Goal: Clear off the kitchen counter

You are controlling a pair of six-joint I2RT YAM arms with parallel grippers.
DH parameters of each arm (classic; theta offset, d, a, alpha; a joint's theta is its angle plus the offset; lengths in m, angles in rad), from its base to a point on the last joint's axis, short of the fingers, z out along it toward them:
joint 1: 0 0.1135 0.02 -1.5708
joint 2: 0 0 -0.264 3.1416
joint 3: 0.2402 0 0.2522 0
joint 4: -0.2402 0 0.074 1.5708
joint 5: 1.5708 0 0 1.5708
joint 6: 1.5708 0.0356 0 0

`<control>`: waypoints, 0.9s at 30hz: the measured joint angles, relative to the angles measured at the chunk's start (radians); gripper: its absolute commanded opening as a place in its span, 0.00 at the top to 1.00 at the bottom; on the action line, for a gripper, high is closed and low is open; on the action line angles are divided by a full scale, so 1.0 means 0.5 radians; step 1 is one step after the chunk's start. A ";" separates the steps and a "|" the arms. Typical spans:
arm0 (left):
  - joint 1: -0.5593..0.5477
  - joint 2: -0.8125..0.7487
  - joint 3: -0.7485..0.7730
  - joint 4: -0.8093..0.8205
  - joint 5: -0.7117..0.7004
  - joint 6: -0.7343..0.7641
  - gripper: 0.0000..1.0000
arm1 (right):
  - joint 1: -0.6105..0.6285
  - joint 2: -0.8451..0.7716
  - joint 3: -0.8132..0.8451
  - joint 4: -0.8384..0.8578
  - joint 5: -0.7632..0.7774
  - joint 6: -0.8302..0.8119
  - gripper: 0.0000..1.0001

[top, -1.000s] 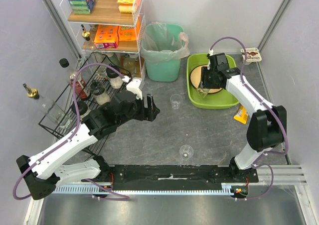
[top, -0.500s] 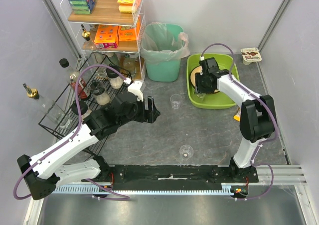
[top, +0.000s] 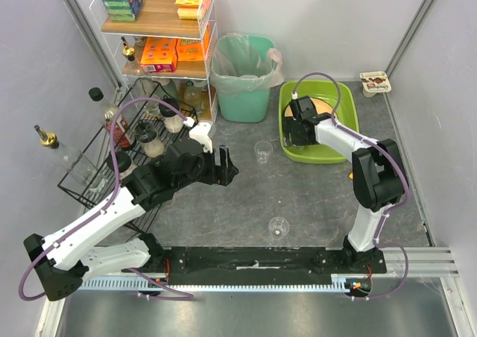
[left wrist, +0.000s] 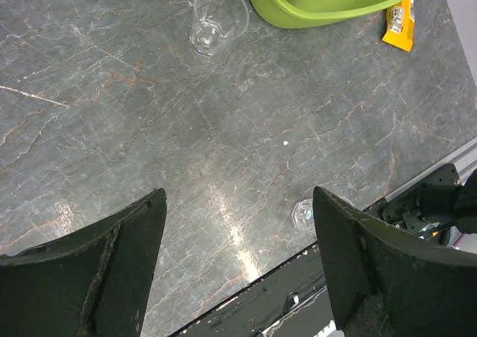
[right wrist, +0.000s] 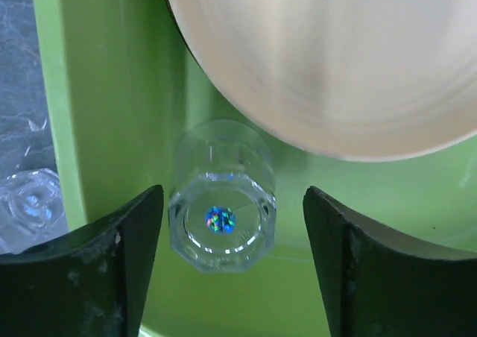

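Jaws of the right gripper (right wrist: 232, 194) stand released and spread inside the lime-green tub (right wrist: 112, 91), with a clear plastic cup (right wrist: 221, 219) between them. Neither finger touches the cup: green shows on both sides of it. The cup seems to lie tipped on its side with its base toward the wrist camera, though the clear plastic makes that hard to read. Just beyond it a beige plate (right wrist: 335, 61) leans in the tub, its rim close over the cup.

The tub sits at the back right of the kitchen counter (top: 313, 195), the wide dark-grey, stone-patterned surface that carries everything else. 2 more clear cups are on the counter: 1 upright cup (top: 262, 152) just left of the tub, and a second cup (top: 278, 227) near the front edge, close to the arms' base rail. An orange snack bar (left wrist: 401, 24) lies on the counter to the right of the tub.

The left gripper (left wrist: 238, 195) hovers above bare counter left of centre, jaws wide and holding nothing. To its left is the black wire rack (top: 97, 165) with bottles. A teal trash bin (top: 242, 76) with a liner stands at the back, beside a white wire shelf (top: 160, 24) of boxes.
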 measured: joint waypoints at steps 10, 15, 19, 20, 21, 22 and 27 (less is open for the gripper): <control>0.000 -0.005 -0.002 0.000 0.047 0.000 0.10 | 0.008 -0.395 -0.072 -0.010 0.002 0.021 0.02; 0.000 -0.014 -0.061 0.016 0.201 0.018 0.03 | 0.009 -0.739 -0.145 -0.005 -0.049 0.021 0.02; -0.002 -0.018 -0.202 0.065 0.379 0.021 0.02 | 0.008 -1.022 -0.323 -0.013 -0.173 0.014 0.02; -0.004 -0.018 -0.249 0.090 0.425 0.019 0.02 | 0.008 -1.083 -0.370 -0.025 -0.208 0.014 0.02; -0.008 -0.018 -0.301 0.117 0.468 0.014 0.02 | 0.009 -1.146 -0.423 -0.031 -0.247 0.014 0.02; -0.016 -0.018 -0.343 0.144 0.498 0.005 0.03 | 0.009 -1.209 -0.476 -0.037 -0.290 0.016 0.02; -0.134 0.013 -0.551 0.329 0.618 -0.136 0.12 | 0.009 -1.524 -0.727 -0.085 -0.497 0.063 0.02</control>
